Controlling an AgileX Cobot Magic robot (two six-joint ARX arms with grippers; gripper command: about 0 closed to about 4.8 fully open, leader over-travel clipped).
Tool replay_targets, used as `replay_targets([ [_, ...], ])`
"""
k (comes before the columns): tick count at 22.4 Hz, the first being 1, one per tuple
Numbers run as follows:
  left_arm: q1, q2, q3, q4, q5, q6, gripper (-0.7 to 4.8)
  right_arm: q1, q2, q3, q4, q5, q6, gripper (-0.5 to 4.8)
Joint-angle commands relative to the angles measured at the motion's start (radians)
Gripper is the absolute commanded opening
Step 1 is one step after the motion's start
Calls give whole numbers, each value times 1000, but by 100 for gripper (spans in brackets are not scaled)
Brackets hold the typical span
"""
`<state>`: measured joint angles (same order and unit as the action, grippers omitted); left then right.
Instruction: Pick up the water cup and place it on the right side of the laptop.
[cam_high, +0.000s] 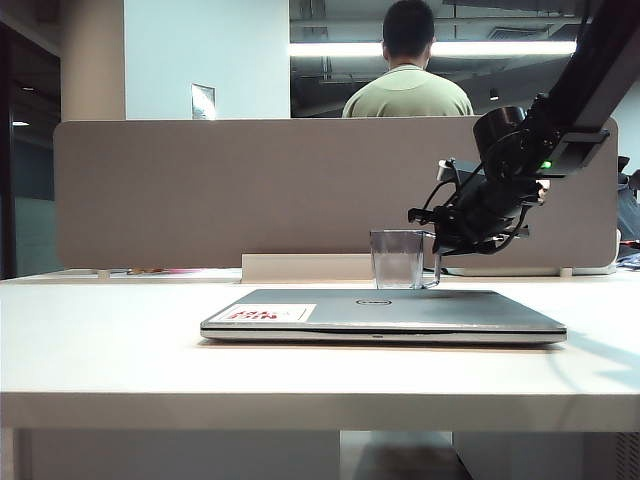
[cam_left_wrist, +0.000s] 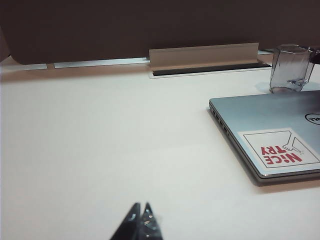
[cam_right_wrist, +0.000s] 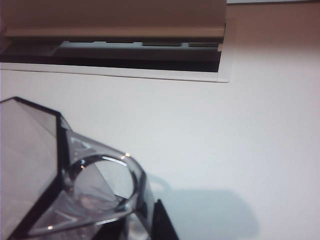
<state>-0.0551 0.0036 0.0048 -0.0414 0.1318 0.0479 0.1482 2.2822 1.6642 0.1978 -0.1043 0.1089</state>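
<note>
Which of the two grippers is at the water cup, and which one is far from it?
The right gripper is at the water cup, behind the laptop. The left gripper hangs over bare table, far from the cup.

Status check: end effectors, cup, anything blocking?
Right end effector around water cup behind laptop, closure unclear. Left end effector low over bare table, fingertips together. Nothing blocking seen.

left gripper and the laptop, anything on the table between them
Nothing: in the left wrist view only bare table lies between the left gripper and the laptop.
</note>
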Motion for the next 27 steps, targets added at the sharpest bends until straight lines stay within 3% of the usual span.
replay_targets([
  [1, 0, 0, 3, 13, 4, -3, -4, 1, 11, 4, 49, 24, 3, 84],
  [5, 0, 0, 3, 13, 4, -3, -4, 1, 14, 4, 79, 24, 3, 78],
  [8, 0, 0, 3, 13, 4, -3, -4, 1, 14, 4, 93, 24, 3, 35],
  [20, 0, 0, 3, 13, 4, -4, -4, 1, 14, 4, 123, 24, -13, -1],
  [27, 0, 0, 3, 13, 4, -3, -4, -21, -72, 4, 11, 46, -81, -1],
])
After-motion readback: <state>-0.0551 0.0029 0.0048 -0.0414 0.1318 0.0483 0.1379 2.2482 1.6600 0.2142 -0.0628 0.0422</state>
